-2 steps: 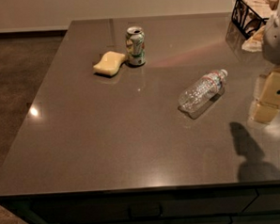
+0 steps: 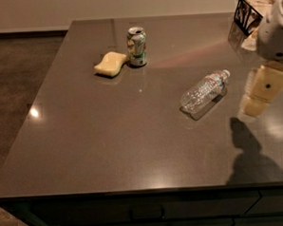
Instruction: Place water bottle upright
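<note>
Pincer [image 2: 257, 97] hangs pointing down, right of the lying water bottle [image 2: 204, 90], apart; opening unclear.

No readable text, even on right-edge gripper [image 2: 260, 95]

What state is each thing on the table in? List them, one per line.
water bottle: lying on its side, cap on
soda can: standing upright
sponge: lying flat beside the can
end effector: over the right side of the table, apart from the bottle
</note>
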`<act>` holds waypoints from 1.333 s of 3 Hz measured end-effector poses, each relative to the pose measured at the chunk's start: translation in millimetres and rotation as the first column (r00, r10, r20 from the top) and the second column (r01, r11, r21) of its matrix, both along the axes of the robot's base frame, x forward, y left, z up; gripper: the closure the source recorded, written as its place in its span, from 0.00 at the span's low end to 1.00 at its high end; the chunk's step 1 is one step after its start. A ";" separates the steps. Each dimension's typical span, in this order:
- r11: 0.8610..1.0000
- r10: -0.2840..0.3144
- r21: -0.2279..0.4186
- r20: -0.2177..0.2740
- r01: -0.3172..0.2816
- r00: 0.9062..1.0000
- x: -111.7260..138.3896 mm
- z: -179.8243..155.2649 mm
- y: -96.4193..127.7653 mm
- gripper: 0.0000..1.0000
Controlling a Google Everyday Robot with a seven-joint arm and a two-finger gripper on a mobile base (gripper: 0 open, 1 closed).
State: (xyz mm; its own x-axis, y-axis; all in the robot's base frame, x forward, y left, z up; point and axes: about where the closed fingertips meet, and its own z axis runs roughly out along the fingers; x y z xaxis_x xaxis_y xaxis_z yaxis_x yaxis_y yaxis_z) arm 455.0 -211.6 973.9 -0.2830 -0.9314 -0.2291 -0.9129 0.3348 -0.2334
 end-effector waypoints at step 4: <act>0.773 -0.596 0.220 -0.067 0.595 0.800 77.5 -22.3 1.8 0.00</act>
State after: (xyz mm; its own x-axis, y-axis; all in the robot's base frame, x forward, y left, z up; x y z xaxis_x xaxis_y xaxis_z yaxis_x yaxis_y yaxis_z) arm 532.5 -209.8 951.5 -0.7622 -0.5016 -0.4092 -0.5125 0.8538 -0.0920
